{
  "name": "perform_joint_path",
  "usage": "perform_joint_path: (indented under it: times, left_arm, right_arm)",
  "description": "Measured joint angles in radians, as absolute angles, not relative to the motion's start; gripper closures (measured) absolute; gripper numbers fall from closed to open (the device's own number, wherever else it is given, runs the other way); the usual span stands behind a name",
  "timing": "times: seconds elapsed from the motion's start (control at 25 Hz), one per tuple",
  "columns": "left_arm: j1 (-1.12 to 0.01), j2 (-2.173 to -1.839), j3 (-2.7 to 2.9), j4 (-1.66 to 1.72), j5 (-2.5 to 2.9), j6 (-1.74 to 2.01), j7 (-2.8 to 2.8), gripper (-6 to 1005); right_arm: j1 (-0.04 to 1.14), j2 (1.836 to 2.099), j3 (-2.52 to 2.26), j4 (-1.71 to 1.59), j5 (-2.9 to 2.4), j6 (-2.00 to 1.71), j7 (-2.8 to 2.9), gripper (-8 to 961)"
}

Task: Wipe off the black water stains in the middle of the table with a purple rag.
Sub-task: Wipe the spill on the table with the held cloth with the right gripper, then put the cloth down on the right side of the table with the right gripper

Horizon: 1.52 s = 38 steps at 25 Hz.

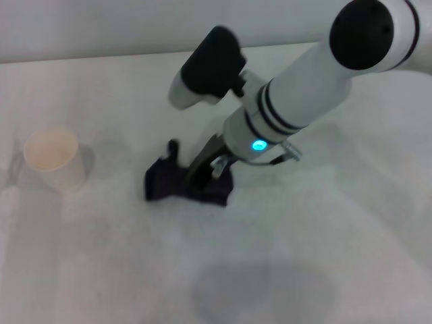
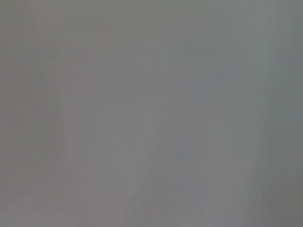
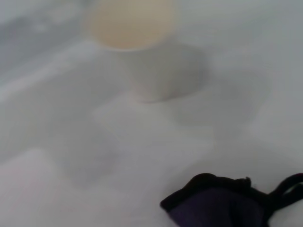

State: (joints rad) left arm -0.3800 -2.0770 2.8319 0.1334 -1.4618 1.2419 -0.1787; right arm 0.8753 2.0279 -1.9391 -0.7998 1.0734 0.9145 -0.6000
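right gripper (image 1: 202,177) pressed down on purple rag (image 1: 177,183), finger state could not be told | rag lay mid-table (image 1: 324,229), right of paper cup (image 1: 54,159) | no black stain visible | risk: rag bunching under gripper, wiping wide of the stain

The head view looks forward and down from high over the table (image 1: 351,256), far enough to take in the rag (image 1: 169,181) at centre and the cup (image 1: 55,159) well to its left. The right wrist view sits low and close beside the rag (image 3: 215,205), facing across the table (image 3: 57,142) toward the cup (image 3: 142,52); both views share these. The left wrist view shows only flat grey.
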Motion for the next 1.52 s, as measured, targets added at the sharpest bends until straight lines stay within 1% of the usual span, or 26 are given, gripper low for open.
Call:
perform_joint_path:
  times: [0.08, 0.36, 0.64, 0.88, 1.08, 1.2, 1.36, 1.52]
  left_arm:
    - [-0.38, -2.077, 2.832, 0.133, -1.462, 1.245, -0.179, 126]
    - [-0.381, -2.077, 2.838, 0.128, -1.462, 1.246, -0.181, 126]
    - [-0.375, -2.077, 2.837, 0.127, -1.462, 1.249, -0.18, 126]
    - [-0.37, -2.077, 2.832, 0.126, -1.462, 1.249, -0.181, 127]
    - [-0.37, -2.077, 2.832, 0.126, -1.464, 1.249, -0.181, 127]
    - [-0.37, -2.077, 2.832, 0.124, -1.467, 1.249, -0.181, 127]
    - [-0.37, -2.077, 2.832, 0.116, -1.469, 1.249, -0.181, 127]
    - [-0.37, -2.077, 2.831, 0.114, -1.47, 1.249, -0.181, 126]
  right_arm:
    - [0.895, 2.028, -2.002, -0.779, 1.185, 0.932, -0.642, 875]
    - [0.893, 2.028, -2.023, -0.751, 1.207, 0.882, -0.645, 877]
    - [0.889, 2.022, -1.908, -0.612, 1.137, 0.778, -0.64, 876]
    - [0.868, 2.015, -1.819, -0.593, 1.067, 0.76, -0.64, 874]
    - [0.839, 2.015, -1.694, -0.602, 0.934, 0.768, -0.625, 840]
    - [0.814, 2.009, -1.621, -0.62, 0.903, 0.781, -0.621, 820]
    - [0.752, 2.002, -1.582, -0.719, 0.891, 0.832, -0.658, 793]
    - [0.681, 2.009, -1.551, -0.821, 0.884, 0.863, -0.718, 766]
